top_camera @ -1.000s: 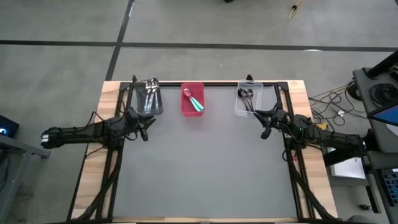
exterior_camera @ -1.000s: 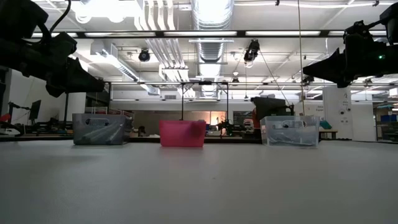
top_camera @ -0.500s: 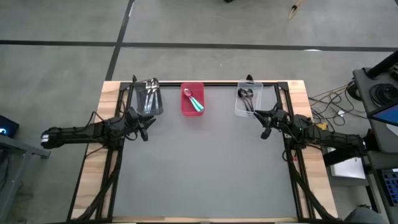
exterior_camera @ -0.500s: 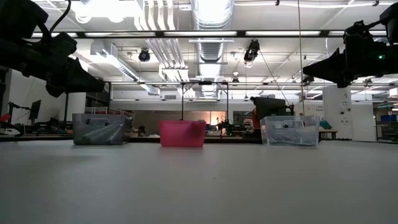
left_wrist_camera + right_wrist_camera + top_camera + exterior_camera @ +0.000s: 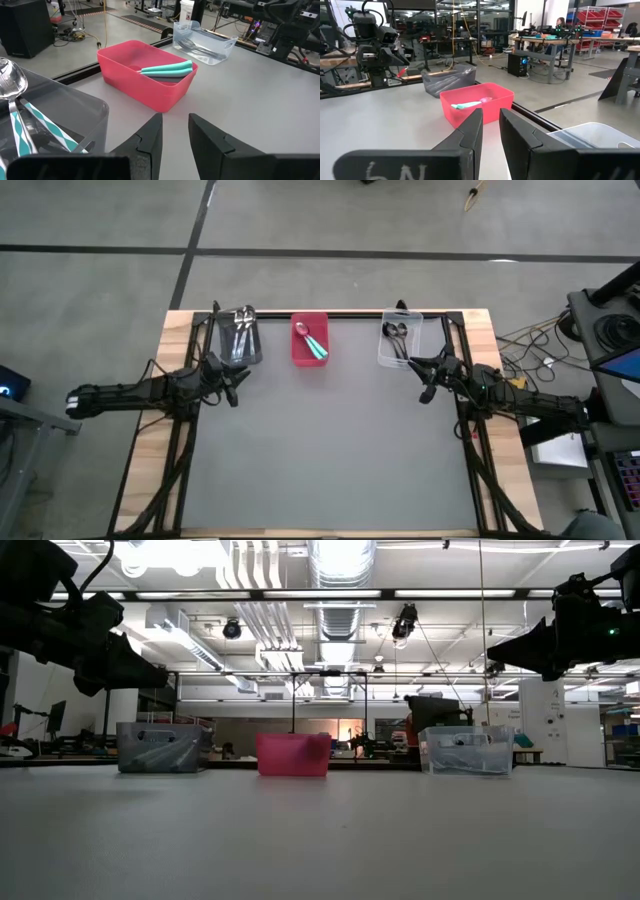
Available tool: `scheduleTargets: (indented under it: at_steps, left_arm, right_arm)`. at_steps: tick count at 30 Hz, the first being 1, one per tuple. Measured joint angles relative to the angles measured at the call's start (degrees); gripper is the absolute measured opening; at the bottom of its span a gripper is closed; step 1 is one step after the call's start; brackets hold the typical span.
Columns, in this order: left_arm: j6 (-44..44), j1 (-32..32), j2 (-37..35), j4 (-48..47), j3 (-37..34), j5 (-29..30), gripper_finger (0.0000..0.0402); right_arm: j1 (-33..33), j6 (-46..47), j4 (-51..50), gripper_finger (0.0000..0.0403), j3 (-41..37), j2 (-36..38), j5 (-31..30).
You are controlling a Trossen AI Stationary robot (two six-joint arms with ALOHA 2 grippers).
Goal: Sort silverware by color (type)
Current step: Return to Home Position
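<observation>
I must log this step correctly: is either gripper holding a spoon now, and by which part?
Nothing is held. The left gripper and the right gripper each show an empty gap between their fingers.

Low view: long ceiling strip lights [image 5: 270, 595] blow out to white glare at top. Dark left arm [image 5: 70, 635] & dark right arm [image 5: 560, 635] are backlit silhouettes w/ no surface detail. Flat grey counter [image 5: 320, 840] is evenly lit, dull sheen.
High view: bright, diffuse light from overhead, only faint soft shadows under the arms.
Left wrist view: bright; red plastic bin [image 5: 145, 87] throws a soft shadow on the counter, shiny silver spoon bowl [image 5: 10, 82] catches white highlights.
Right wrist view: room behind is dimmer, lit in patches.
</observation>
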State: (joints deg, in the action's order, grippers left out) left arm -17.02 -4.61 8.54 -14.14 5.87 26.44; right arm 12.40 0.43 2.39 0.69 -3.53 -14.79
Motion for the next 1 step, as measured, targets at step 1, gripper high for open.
scheduleTargets:
  at_steps: [1]
  left_arm:
    - [0.0,0.0,0.0,0.0,0.0,0.0,0.0076]
  right_arm:
    - [0.0,0.0,0.0,0.0057,0.0,0.0,0.0]
